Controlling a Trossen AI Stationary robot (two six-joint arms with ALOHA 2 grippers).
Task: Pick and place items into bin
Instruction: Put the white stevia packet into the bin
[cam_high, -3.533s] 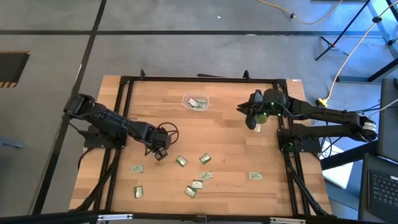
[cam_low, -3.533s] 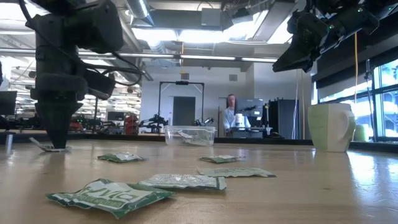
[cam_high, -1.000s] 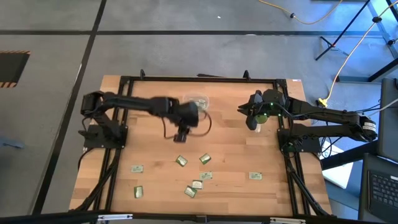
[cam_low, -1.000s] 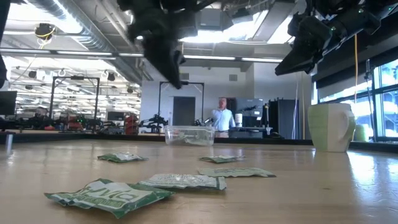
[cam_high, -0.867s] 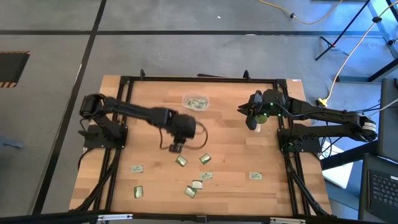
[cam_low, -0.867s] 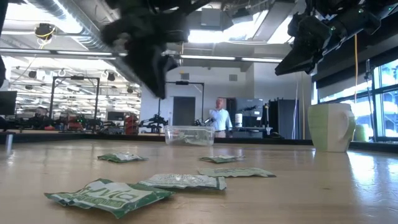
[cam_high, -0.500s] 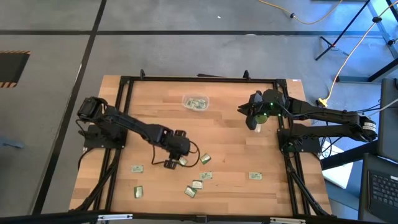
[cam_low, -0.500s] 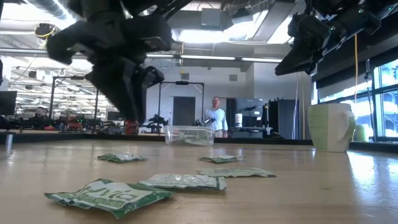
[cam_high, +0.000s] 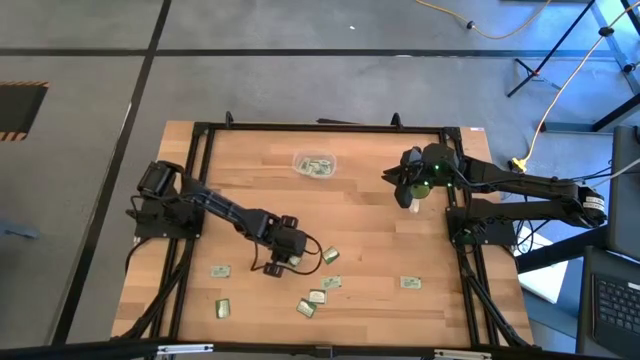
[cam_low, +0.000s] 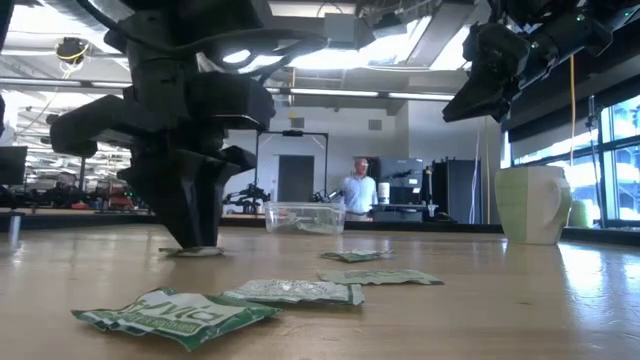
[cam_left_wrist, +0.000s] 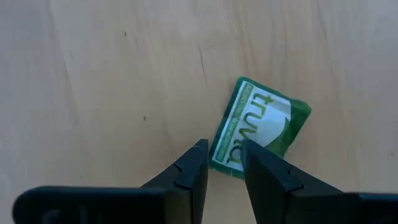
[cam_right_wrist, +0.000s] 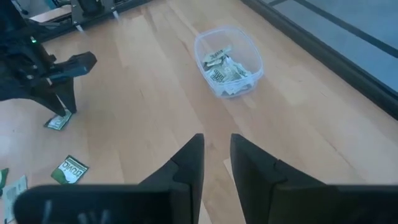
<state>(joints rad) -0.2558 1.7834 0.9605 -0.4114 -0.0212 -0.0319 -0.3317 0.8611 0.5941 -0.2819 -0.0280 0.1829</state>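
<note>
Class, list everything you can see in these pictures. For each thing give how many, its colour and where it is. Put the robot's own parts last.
packets: eight loose, green and white, scattered on the wood away from the bin; more lie inside the bin, count unclear
bin: one, clear plastic, near the table's far edge, between the two arms
cup: one, pale green, on the table below the right claw
table: one, light wood, inside a black frame
person: one, white top, far back in the room
left claw: one, dark, open, down at the wood with its tips at the edge of one packet
right claw: one, dark, open, empty, raised at the table's right side
</note>
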